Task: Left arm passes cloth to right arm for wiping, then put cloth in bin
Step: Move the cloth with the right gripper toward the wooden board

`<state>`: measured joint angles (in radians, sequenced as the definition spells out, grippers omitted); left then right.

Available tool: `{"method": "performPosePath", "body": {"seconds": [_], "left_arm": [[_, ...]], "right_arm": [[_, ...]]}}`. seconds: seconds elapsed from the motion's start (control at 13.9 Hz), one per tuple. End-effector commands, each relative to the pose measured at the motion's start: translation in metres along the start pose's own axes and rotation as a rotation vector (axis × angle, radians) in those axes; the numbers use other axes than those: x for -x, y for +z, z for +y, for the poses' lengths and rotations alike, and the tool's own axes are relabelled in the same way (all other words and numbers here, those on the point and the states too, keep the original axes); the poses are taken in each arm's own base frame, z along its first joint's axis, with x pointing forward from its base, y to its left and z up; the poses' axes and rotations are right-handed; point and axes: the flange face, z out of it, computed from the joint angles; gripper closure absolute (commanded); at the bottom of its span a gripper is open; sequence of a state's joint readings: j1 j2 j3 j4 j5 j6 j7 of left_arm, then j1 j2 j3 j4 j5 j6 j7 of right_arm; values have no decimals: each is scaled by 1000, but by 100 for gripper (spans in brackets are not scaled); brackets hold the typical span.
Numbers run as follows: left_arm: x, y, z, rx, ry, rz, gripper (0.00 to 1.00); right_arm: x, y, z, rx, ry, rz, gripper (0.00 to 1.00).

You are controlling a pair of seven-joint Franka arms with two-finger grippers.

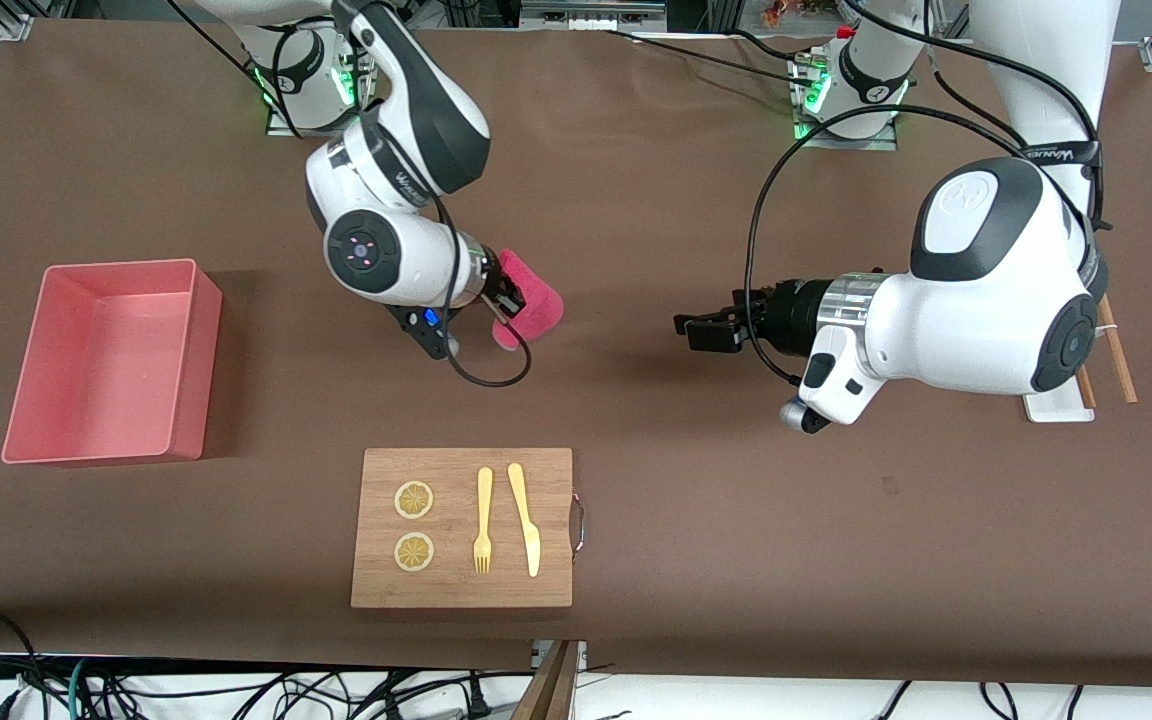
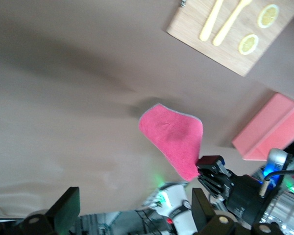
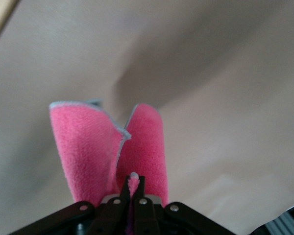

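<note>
We see a brown tabletop (image 1: pixel 696 560) from above, and we move across the front view from its left edge. First comes the bin (image 1: pixel 106 360), a salmon-pink box with low walls, sitting at the right arm's end of the tabletop. Next, the right pincer (image 1: pixel 508 298) hangs over the bare middle of the tabletop, its fingers pressed together on one edge of the cloth (image 1: pixel 531 300), a fuzzy crimson-pink piece that droops from the grip, lifted off the surface. Nearer the front camera lies a wooden board (image 1: pixel 463 527) carrying two lemon slices (image 1: pixel 414 526), a yellow fork (image 1: pixel 483 520) and a yellow knife (image 1: pixel 525 518). Farther along, the left pincer (image 1: pixel 701 330) hovers over the tabletop with its fingers apart, holding nothing, well apart from the cloth.
</note>
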<state>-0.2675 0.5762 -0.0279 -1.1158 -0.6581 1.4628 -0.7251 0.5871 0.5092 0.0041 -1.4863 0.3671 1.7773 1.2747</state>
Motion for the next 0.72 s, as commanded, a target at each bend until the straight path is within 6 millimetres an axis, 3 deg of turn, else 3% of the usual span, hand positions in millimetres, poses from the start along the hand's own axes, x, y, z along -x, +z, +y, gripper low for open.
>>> {"method": "performPosePath", "body": {"seconds": [0.0, 0.14, 0.29, 0.36, 0.43, 0.5, 0.65], "left_arm": [[13, 3, -24, -64, 11, 20, 0], [0, -6, -38, -50, -22, 21, 0], [-27, -6, -69, -46, -21, -7, 0], [-27, -10, -71, -49, -15, -2, 0], [-30, -10, -76, -67, -43, 3, 0], [-39, -20, -96, -108, -55, 13, 0], [-44, -43, -117, -156, 64, 49, 0]], "right_arm": [[0, 33, -2, 69, -69, 26, 100], [-4, 45, -4, 86, -85, 21, 100], [-12, 57, -5, 106, -81, 20, 100], [-17, 63, -4, 126, -93, 39, 100], [-24, 68, 1, 158, -127, 58, 100], [-34, 72, 10, 209, -171, 61, 100], [-53, 64, 29, 316, -316, 45, 100]]}}
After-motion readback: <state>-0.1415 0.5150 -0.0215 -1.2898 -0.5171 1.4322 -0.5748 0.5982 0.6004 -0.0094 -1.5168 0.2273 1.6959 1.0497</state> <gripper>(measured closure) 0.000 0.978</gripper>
